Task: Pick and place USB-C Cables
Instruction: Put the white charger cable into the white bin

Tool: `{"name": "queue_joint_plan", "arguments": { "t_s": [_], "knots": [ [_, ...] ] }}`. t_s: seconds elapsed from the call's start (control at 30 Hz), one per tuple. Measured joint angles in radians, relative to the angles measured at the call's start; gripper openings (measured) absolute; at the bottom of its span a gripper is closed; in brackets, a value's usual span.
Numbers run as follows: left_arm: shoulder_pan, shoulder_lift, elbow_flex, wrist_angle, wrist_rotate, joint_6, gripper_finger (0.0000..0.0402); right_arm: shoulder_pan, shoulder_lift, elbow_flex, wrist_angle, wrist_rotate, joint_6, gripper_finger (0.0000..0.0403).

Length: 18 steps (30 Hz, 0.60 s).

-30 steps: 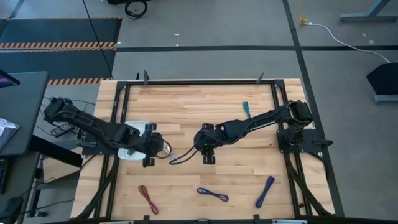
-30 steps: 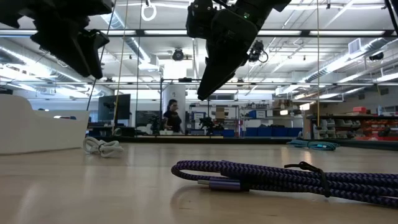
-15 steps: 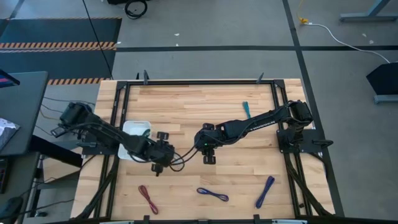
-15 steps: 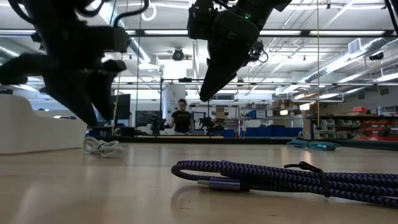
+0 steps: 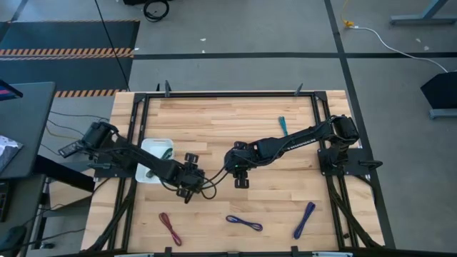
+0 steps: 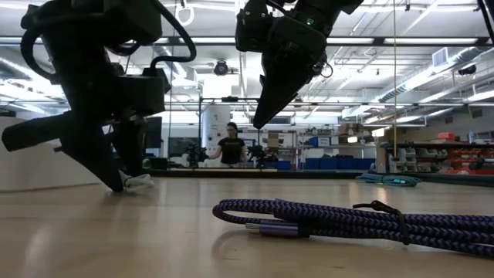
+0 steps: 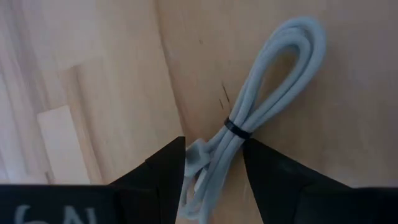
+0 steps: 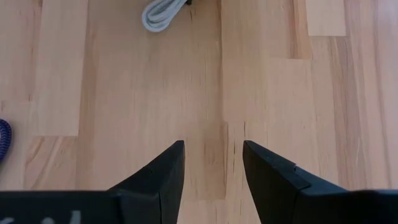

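Observation:
My left gripper is open and low over the table, just right of the white tray. In the left wrist view its fingers straddle the silver-white cable, which lies flat on the wood, bound by a black tie. In the low view the left gripper reaches down to the tabletop in front of that cable. My right gripper is open and hovers above the middle of the table, touching nothing. A green cable lies in the tray. My left gripper comes from above with one finger on each side of the silver-white cable's plug end, below the black tie. I cannot tell whether a finger touches the cable. The cable lies flat on the table.
The teal cable lies far right of centre. Along the near edge lie the dark red cable, the blue one and the purple one. Black robot wires loop between the two grippers. A person stands in the room beyond.
My left gripper has moved from over the tray toward the table's right and near edge. It has also come down to the tabletop, over the silver-white cable. The tray, covered by the arm before, now shows with the green cable in it.

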Motion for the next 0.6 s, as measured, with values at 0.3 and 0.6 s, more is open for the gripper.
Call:
{"name": "queue_joint_plan", "arguments": {
  "t_s": [0.3,0.6],
  "knots": [
    [0.014,-0.004,-0.001,-0.008,-0.008,0.028,0.0073,0.0,0.0,0.0,0.001,0.0,0.0,0.0168],
    [0.034,-0.075,-0.002,-0.12,-0.112,0.017,0.0025,0.0,0.0,0.0,-0.001,0.0,0.0,0.0168]
  ]
}}
